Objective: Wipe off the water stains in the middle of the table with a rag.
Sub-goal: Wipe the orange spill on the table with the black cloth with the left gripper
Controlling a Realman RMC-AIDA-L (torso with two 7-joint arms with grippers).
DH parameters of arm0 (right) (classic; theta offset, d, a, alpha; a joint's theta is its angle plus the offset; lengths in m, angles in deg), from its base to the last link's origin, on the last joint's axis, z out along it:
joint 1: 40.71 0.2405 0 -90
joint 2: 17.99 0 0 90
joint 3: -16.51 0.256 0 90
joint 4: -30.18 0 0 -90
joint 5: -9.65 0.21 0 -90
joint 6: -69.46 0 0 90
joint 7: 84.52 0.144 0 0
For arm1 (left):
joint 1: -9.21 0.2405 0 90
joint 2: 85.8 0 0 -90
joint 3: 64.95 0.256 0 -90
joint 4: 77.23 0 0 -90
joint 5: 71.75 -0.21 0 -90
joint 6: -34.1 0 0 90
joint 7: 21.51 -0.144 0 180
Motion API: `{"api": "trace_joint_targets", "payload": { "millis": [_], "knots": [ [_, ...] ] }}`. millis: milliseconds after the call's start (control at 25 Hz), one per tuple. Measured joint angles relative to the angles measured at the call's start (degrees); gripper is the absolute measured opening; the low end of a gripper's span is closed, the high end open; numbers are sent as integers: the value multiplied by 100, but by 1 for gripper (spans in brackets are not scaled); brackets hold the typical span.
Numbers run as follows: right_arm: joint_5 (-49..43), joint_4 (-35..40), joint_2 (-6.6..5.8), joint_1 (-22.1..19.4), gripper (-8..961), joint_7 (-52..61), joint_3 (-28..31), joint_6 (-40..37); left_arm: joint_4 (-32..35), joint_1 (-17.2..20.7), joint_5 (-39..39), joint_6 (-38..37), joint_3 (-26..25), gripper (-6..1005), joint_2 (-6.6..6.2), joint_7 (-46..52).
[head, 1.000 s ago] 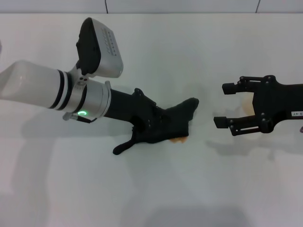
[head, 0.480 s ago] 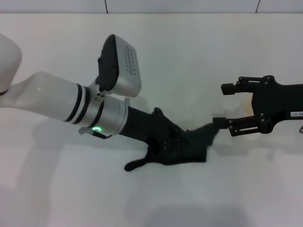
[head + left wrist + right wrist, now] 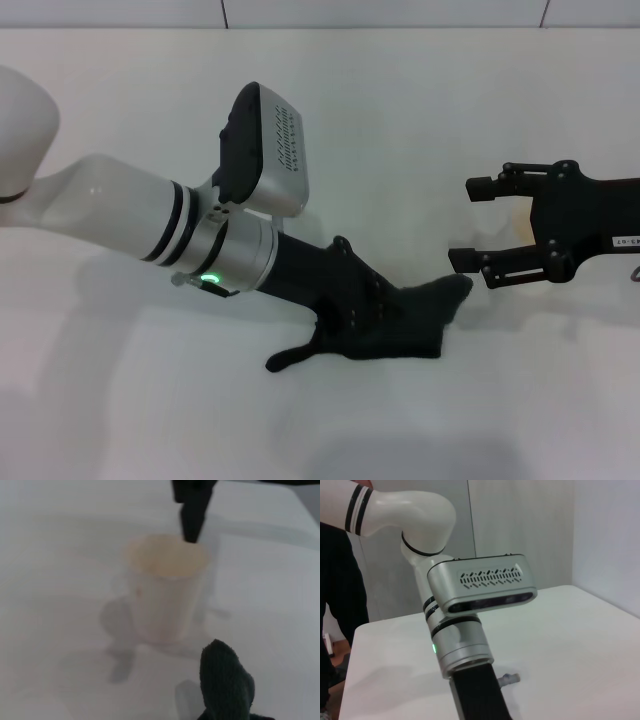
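Observation:
My left gripper (image 3: pixel 385 315) is shut on the black rag (image 3: pixel 420 322) and presses it flat on the white table (image 3: pixel 420 110), just right of the middle. The rag's pointed corner (image 3: pixel 458 290) reaches toward my right gripper and also shows in the left wrist view (image 3: pixel 225 680). The water stains are hidden; no orange blot shows around the rag. My right gripper (image 3: pixel 470 222) is open and hovers at the right, a short gap from the rag's corner.
A translucent white cup (image 3: pixel 167 587) with an orange tint stands just beyond the rag's corner, between the right gripper's fingers (image 3: pixel 192 510); it shows faintly in the head view (image 3: pixel 517 216). The right wrist view shows my left arm's camera housing (image 3: pixel 485 582).
My left arm has dragged the rag to the right and toward the table's front, over the orange blot, which no longer shows. The right arm has not moved.

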Motion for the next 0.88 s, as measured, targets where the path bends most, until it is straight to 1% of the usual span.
{"api": "trace_joint_targets", "payload": {
  "millis": [280,360,600,720,880],
  "knots": [
    [0,0,0,2,857,75,-23,0,0,-56,-187,545,-39,124,-69,-36],
    [0,0,0,4,857,77,-29,-1,0,-84,-380,694,-151,126,-75,-4],
    [0,-19,0,8,857,87,-43,1,113,-67,-1226,832,-964,131,-77,131],
    [0,-32,0,1,857,88,-43,2,354,-22,-1588,842,-1169,134,-76,287],
    [-6,-47,0,-11,857,90,-22,1,573,-17,-1901,860,-1321,137,-71,430]
  ]
}}
